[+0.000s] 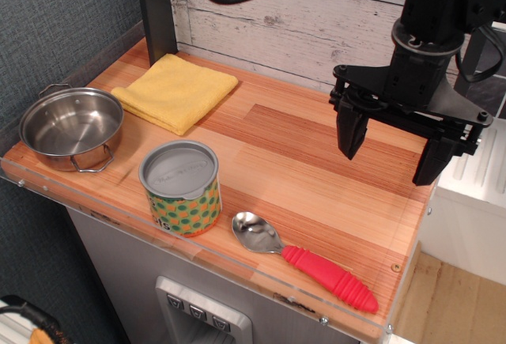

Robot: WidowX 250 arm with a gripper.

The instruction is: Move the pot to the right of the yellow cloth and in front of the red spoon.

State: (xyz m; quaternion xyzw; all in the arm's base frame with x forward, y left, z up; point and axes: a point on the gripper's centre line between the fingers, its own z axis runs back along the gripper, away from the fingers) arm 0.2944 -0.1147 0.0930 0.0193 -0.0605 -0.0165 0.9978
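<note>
The shiny steel pot [71, 127] with wire loop handles stands at the left end of the wooden table, empty. The folded yellow cloth [175, 91] lies behind and to its right, near the back wall. The red spoon [310, 259] lies near the front edge, metal bowl to the left, ribbed red handle to the right. My gripper [395, 154] hangs above the table's right end, fingers wide open and empty, far from the pot.
A green-and-orange patterned can [181, 188] with a grey lid stands between the pot and the spoon. A dark post [156, 8] rises at the back left. The wooden table [300, 138] ends at a clear plastic lip in front.
</note>
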